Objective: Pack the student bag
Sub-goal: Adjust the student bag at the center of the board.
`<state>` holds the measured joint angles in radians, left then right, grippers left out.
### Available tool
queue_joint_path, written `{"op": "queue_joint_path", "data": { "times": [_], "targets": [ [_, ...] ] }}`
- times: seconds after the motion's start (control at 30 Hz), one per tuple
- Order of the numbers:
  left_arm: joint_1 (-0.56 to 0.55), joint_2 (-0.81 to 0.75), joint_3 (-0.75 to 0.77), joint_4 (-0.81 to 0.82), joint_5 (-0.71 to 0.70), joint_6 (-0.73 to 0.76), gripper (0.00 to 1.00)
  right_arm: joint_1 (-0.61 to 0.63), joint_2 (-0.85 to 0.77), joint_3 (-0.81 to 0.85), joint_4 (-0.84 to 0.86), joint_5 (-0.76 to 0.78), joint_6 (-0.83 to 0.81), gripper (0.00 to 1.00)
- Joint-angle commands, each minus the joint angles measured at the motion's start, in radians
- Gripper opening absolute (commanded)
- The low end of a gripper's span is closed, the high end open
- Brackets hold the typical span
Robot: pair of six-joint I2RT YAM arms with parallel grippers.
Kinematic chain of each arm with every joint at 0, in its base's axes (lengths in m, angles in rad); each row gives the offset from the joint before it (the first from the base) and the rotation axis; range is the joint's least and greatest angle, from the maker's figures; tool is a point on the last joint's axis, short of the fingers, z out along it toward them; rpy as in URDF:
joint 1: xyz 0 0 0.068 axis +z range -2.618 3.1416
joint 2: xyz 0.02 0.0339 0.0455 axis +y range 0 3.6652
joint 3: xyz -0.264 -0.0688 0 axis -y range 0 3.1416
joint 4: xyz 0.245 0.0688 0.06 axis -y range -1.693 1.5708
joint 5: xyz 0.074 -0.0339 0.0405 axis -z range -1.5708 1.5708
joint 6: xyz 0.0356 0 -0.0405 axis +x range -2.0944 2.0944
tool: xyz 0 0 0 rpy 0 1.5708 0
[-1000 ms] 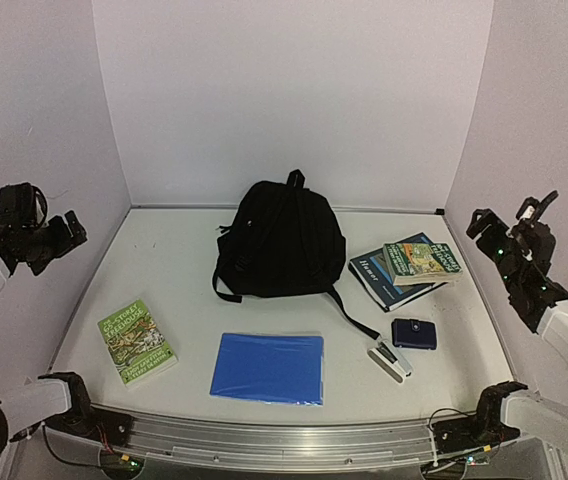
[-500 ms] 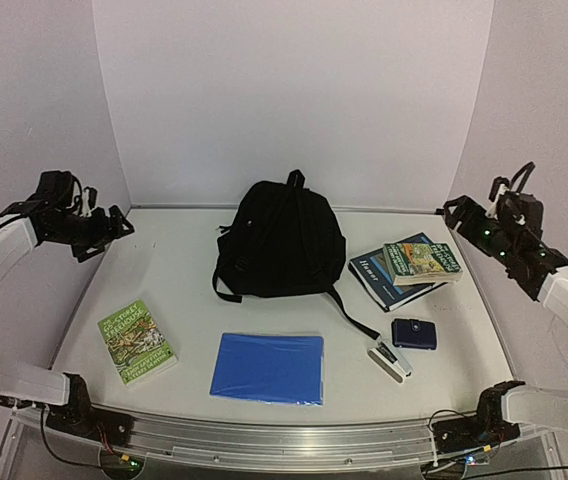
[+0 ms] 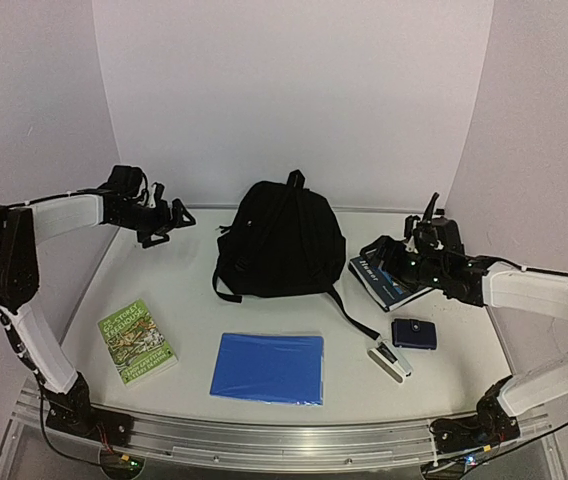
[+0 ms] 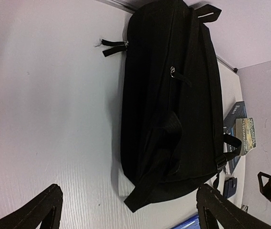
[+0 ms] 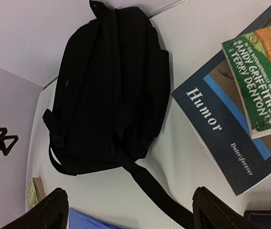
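The student bag [image 3: 282, 240] is a black backpack lying flat and zipped at the middle back of the table, loop handle pointing away, one long strap [image 5: 160, 192] trailing toward the front right. My left gripper [image 3: 178, 220] hovers open just left of the bag, holding nothing; its wrist view shows the bag [image 4: 173, 95] ahead between wide-spread fingertips [image 4: 45, 210]. To the bag's right my right gripper [image 3: 376, 256] hangs open and holding nothing over the stacked books. It faces the bag [image 5: 111, 86].
A dark blue "Humor" book [image 5: 231, 138] carries a green paperback [image 5: 264, 81] at the right. A second green book [image 3: 136, 342] lies front left, a blue folder [image 3: 268, 367] front centre, a navy pouch [image 3: 415, 333] and a white stapler-like item [image 3: 389, 361] front right.
Both arms have swung in from the side walls toward the bag. The left gripper now sits beside its left edge, the right over the books. Nothing on the table moved.
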<state>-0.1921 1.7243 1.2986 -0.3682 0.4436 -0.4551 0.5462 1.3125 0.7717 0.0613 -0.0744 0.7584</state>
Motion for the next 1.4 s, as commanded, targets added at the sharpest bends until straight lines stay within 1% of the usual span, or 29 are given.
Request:
{"op": "queue_joint_path", "data": {
  "times": [0.0,0.07,0.17,0.27,0.37,0.47,0.5,0.57,0.6,0.67,0.7,0.77,0.8,0.83,0.9,0.97,1.07,1.17,1.27,1.37],
  "targets": [
    [-0.014,0.167,0.113,0.160,0.138,-0.040,0.98,0.047,-0.009,-0.017,0.100,0.008,0.063,0.90],
    [-0.031,0.241,0.157,0.188,0.172,-0.044,0.98,0.056,-0.027,-0.037,0.097,0.013,0.069,0.90],
    [-0.060,0.331,0.233,0.190,0.178,-0.035,0.98,0.059,-0.056,-0.070,0.088,0.018,0.073,0.89],
    [-0.083,0.392,0.256,0.223,0.198,-0.054,0.98,0.062,-0.078,-0.091,0.080,0.027,0.074,0.89],
    [-0.095,0.441,0.278,0.251,0.205,-0.072,0.97,0.063,-0.080,-0.095,0.073,0.027,0.075,0.86],
    [-0.104,0.481,0.297,0.265,0.197,-0.079,0.94,0.067,-0.074,-0.090,0.071,0.015,0.069,0.84],
    [-0.104,0.490,0.297,0.277,0.198,-0.085,0.90,0.071,-0.071,-0.087,0.071,0.015,0.066,0.82],
    [-0.105,0.507,0.290,0.305,0.207,-0.104,0.82,0.076,-0.063,-0.084,0.069,0.014,0.062,0.80],
    [-0.108,0.510,0.283,0.321,0.212,-0.111,0.76,0.079,-0.059,-0.082,0.068,0.014,0.061,0.79],
    [-0.113,0.508,0.265,0.350,0.214,-0.122,0.57,0.083,-0.045,-0.081,0.067,0.014,0.062,0.78],
    [-0.115,0.503,0.254,0.361,0.213,-0.128,0.48,0.087,-0.038,-0.080,0.066,0.013,0.063,0.77],
    [-0.117,0.480,0.223,0.387,0.204,-0.151,0.25,0.092,-0.021,-0.075,0.066,0.009,0.063,0.74],
    [-0.117,0.461,0.186,0.429,0.194,-0.163,0.17,0.093,-0.011,-0.070,0.066,0.008,0.061,0.72],
    [-0.117,0.439,0.141,0.472,0.181,-0.178,0.12,0.095,-0.002,-0.063,0.066,0.006,0.059,0.70],
    [-0.118,0.376,0.049,0.544,0.157,-0.213,0.03,0.097,0.024,-0.049,0.066,-0.001,0.056,0.67],
    [-0.120,0.307,-0.046,0.594,0.118,-0.252,0.00,0.102,0.052,-0.030,0.069,-0.007,0.053,0.65],
    [-0.125,0.189,-0.246,0.692,0.042,-0.330,0.00,0.118,0.103,0.000,0.079,-0.013,0.049,0.62],
    [-0.141,0.078,-0.385,0.737,-0.011,-0.427,0.00,0.132,0.167,0.029,0.112,-0.035,0.055,0.60],
    [-0.199,-0.026,-0.467,0.736,-0.081,-0.483,0.00,0.150,0.242,0.054,0.162,-0.070,0.071,0.60],
    [-0.271,-0.111,-0.497,0.694,-0.158,-0.521,0.00,0.174,0.327,0.091,0.203,-0.101,0.094,0.58]
  ]
}}
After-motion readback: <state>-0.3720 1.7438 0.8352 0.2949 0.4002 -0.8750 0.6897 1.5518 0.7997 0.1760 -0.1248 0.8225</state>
